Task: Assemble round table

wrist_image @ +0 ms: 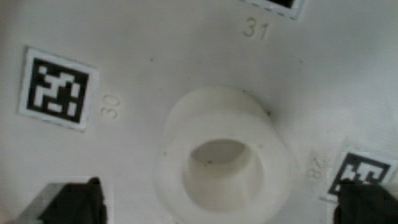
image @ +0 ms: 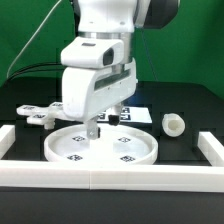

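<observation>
The desk (image: 190, 105) carries the round disc (image: 103, 146) at front centre. The pincer (image: 93, 130) hangs over the disc's hub (wrist_image: 222, 150), fingers apart, gripping nothing. The cross-shaped foot (image: 35, 114) lies at the exterior view's left, the post (image: 174, 123) at its right.

A black surface (image: 190, 100) is edged by white rails (image: 110, 178) at 6, 3 and 9 o'clock. The marker board (image: 135, 108) lies near centre, with a green backdrop (image: 30, 40) at 12.

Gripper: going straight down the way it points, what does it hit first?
Most likely the disc. The gripper hangs open over its raised hub, so the fingertips should touch the disc's face on either side. Height unclear.
</observation>
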